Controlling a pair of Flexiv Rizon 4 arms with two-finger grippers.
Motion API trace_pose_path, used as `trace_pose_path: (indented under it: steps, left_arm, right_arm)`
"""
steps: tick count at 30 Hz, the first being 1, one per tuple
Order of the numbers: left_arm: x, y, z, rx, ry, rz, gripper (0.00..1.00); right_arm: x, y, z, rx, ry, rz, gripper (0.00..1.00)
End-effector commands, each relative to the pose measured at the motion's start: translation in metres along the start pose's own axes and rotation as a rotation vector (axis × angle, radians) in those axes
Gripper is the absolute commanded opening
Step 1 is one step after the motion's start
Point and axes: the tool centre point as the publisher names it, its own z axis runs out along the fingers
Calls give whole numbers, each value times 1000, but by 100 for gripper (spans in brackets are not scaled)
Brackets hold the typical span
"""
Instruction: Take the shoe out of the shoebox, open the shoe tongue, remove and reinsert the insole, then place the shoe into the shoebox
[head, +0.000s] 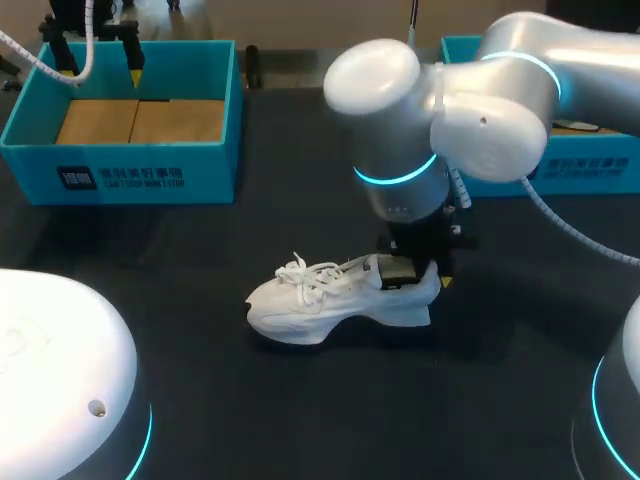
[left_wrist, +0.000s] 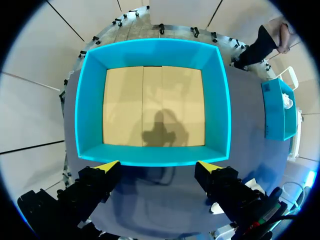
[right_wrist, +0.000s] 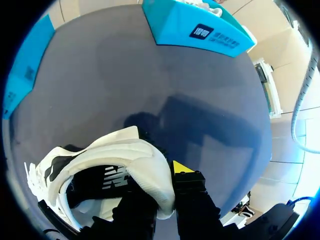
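Note:
A white lace-up shoe (head: 330, 300) stands upright on the dark table, toe toward the left. My right gripper (head: 425, 275) comes down at its heel. In the right wrist view the gripper (right_wrist: 162, 192) is shut on the padded heel collar of the shoe (right_wrist: 115, 155), with one finger inside the shoe and the yellow-tipped one (right_wrist: 182, 167) outside. The blue shoebox (head: 120, 165) stands at the back left, and only its cardboard floor shows inside. My left gripper (head: 100, 50) hangs above its far edge. Seen from the left wrist, that gripper (left_wrist: 157, 167) is open over the shoebox (left_wrist: 152, 50), holding nothing.
A second blue box (head: 590, 160) stands at the back right, partly hidden behind my right arm; it also shows in the right wrist view (right_wrist: 200, 27). Bare dark tabletop (head: 200, 250) lies between the shoe and the shoebox.

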Motion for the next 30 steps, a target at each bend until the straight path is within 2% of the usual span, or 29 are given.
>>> trace_pose_path:
  steps: [1, 15, 16, 17, 18, 19, 22, 23, 30]
  left_arm:
    - [0, 0, 0, 0, 0, 0, 100]
    - [0, 0, 0, 0, 0, 0, 100]
    - [0, 0, 0, 0, 0, 0, 100]
    - [0, 0, 0, 0, 0, 0, 100]
    - [0, 0, 0, 0, 0, 0, 100]
    - [0, 0, 0, 0, 0, 0, 100]
    - [0, 0, 0, 0, 0, 0, 100]
    - [0, 0, 0, 0, 0, 0, 100]
    - [0, 0, 0, 0, 0, 0, 100]
  right_arm:
    - [8, -4, 13, -4, -6, 527, 0]
    - [16, 0, 33, 18, -26, 561, 0]
    - [16, -1, 33, 19, -26, 563, 7]
    - [16, -1, 33, 22, -24, 565, 31]
    - [16, -1, 33, 25, -22, 568, 41]
    - [16, -1, 32, 25, -21, 569, 45]
    - [15, 0, 25, 28, -18, 565, 90]
    - [14, 1, 21, 31, -17, 556, 100]
    - [4, 1, -14, 23, 46, 475, 100]
